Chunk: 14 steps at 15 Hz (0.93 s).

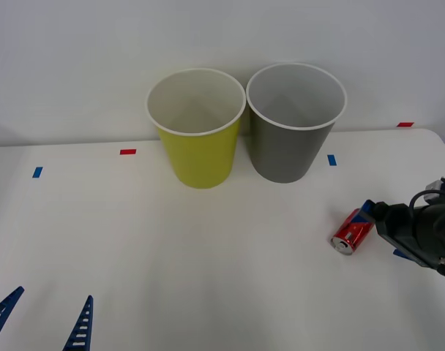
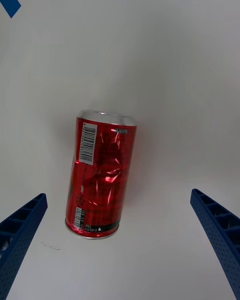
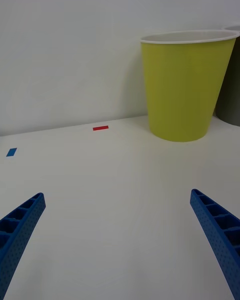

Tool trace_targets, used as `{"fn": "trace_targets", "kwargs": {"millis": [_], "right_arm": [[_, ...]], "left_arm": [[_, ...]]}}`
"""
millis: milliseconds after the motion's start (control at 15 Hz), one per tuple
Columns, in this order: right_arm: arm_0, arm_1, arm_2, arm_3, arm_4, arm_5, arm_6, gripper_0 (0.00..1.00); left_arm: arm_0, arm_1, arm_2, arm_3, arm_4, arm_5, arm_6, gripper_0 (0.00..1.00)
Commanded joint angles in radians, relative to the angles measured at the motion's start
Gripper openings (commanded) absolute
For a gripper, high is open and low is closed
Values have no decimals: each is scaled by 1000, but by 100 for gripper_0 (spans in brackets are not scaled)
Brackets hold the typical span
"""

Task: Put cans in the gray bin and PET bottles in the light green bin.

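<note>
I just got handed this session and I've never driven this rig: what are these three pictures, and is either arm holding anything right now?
It is a two-armed robot at a white table. The wide picture looks down from above the arms; the two tall pictures come from cameras on each wrist, and the blue ribbed bars at their lower corners are that arm's own fingers.

On the table stand the light green bin and, to its right, the gray bin. A small red can lies on its side near the right edge.

The right gripper is open, its fingers either side of the can but not touching it. The left gripper waits open at the near left, facing the green bin. Nothing is held.
</note>
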Motion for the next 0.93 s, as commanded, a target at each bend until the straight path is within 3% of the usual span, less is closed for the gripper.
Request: {"fn": "trace_targets", "kwargs": {"millis": [67,467,667,933], "right_arm": [[-70,-20,28,80,-16,1,-7,100],[-187,-53,115,218,-39,-1,-38,100],[-239,-66,133,287,-90,-2,-53,100],[-275,-115,224,307,-116,-4,-87,100]], "left_arm": [[0,0,0,0,0,0,0,100],[0,0,0,0,0,0,0,100],[0,0,0,0,0,0,0,100],[0,0,0,0,0,0,0,100]]}}
